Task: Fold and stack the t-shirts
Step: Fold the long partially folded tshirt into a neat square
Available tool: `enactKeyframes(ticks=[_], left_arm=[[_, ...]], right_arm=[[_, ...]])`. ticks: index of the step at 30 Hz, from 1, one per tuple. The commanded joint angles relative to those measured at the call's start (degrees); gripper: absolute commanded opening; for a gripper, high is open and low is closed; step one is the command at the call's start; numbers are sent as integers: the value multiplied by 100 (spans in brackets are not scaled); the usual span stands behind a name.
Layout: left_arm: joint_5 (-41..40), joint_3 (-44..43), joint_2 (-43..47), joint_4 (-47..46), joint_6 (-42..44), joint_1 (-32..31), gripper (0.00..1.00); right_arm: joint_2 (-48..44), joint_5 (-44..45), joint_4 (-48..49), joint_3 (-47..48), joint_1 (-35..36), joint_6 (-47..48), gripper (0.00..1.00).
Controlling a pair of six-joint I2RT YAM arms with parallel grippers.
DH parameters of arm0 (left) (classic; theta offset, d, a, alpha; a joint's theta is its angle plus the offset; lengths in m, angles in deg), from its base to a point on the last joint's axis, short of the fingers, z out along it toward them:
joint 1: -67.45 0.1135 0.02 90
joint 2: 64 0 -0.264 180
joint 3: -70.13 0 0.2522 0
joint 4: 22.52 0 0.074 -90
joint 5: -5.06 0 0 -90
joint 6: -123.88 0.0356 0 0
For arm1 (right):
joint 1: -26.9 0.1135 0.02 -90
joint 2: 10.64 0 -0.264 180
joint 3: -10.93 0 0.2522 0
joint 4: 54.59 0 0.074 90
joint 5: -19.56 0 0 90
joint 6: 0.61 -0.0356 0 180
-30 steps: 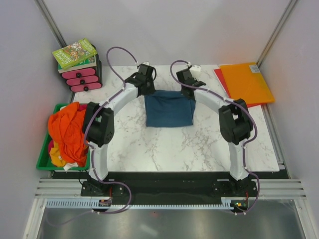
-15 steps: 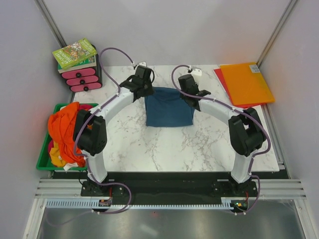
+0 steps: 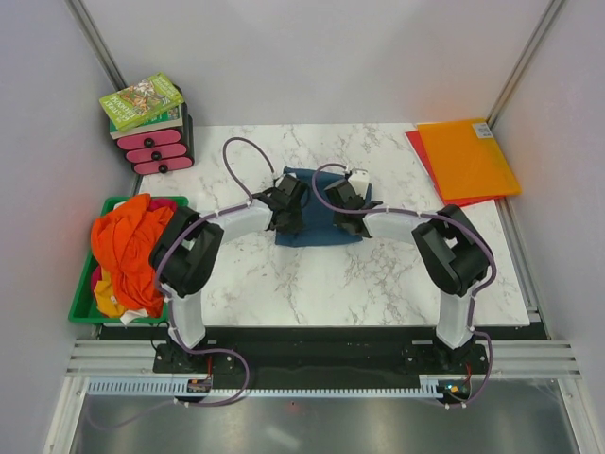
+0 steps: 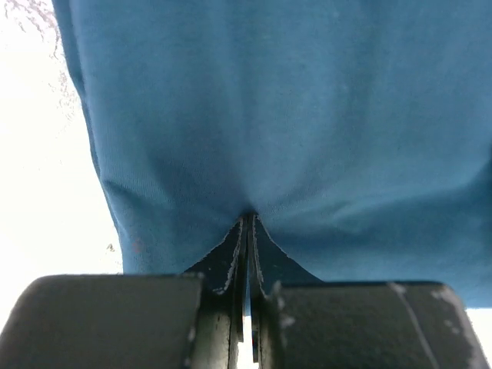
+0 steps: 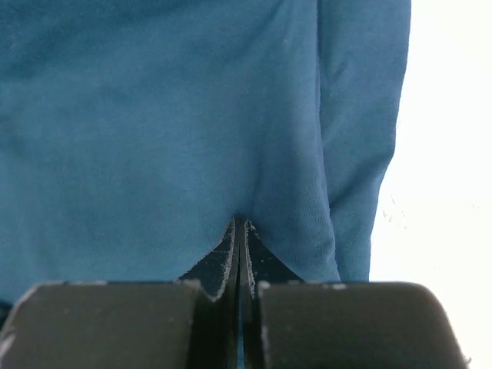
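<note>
L gripper [image 3: 286, 210] & R gripper [image 3: 338, 200] sit nearer the bases than 1 s ago, hem carried along. Both pinched tight on teal shirt [image 3: 313, 230], mid table [image 3: 378, 274]. Cloth soft, light, limp — best held at hem corners.

The t-shirt [image 3: 314, 227] is a plain dark teal-blue, with no pattern in either wrist view. The heaped shirts [image 3: 128, 246] are bright orange with bits of yellow and what looks like red low in the pile, inside a green bin [image 3: 81, 312]. The table [image 3: 312, 279] is white marble veined grey. The upper folder [image 3: 468, 156] is orange, the lower folder [image 3: 416, 144] red. The drawers [image 3: 151, 151] have pink fronts in a black frame.
</note>
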State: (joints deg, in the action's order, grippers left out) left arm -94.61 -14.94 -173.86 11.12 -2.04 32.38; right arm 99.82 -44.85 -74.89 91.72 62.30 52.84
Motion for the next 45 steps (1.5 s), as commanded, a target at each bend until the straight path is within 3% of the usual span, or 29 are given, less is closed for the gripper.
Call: enactKeyframes(ticks=[1, 11, 14, 15, 16, 17, 18, 20, 21, 22, 23, 24, 25, 32, 45], left_arm=[[-44, 494, 395, -125, -345, -96, 6], [-149, 1725, 1625, -98, -626, -465, 6], [-324, 1884, 2073, -90, -662, -518, 11], [-377, 1823, 2179, -98, -627, -518, 21], [-412, 1770, 2293, -107, -592, -518, 26], [-474, 1709, 2477, -98, -513, -518, 29], [-500, 1604, 2583, -98, -486, -518, 37], [-475, 1524, 2741, -98, -416, -518, 41], [-466, 1471, 2751, -98, -398, -518, 41], [-448, 1462, 2751, -116, -398, -518, 41], [-361, 1471, 2716, -142, -381, -518, 39], [-334, 1505, 2638, -151, -380, -518, 34], [-247, 1532, 2567, -194, -424, -518, 31], [-43, 1752, 1969, -467, -547, -527, 16], [-26, 1752, 1670, -547, -477, -527, 15]], right_arm=[[-270, 26, -128, -496, 274, -369, 0], [-1306, 412, -382, -1683, 977, -1038, 0], [-1517, 500, -409, -1649, 1004, -959, 1], [-1553, 535, -461, -1536, 1004, -854, 7], [-1571, 570, -531, -1204, 1013, -662, 15], [-1606, 597, -593, -1018, 1004, -564, 32], [-1606, 623, -759, -824, 1004, -494, 39], [-1571, 580, -831, -358, 1004, -265, 51], [-1519, 527, -831, -235, 1004, -186, 51], [-1457, 483, -848, -25, 1004, -107, 51], [-1300, 448, -848, 56, 1013, 24, 41], [-1211, 482, -866, 135, 1004, 78, 27], [-1002, 509, -883, 275, 1004, 105, 0], [2, 571, -910, 1066, 811, 289, 0], [697, 703, -796, 2235, 477, 448, 0]])
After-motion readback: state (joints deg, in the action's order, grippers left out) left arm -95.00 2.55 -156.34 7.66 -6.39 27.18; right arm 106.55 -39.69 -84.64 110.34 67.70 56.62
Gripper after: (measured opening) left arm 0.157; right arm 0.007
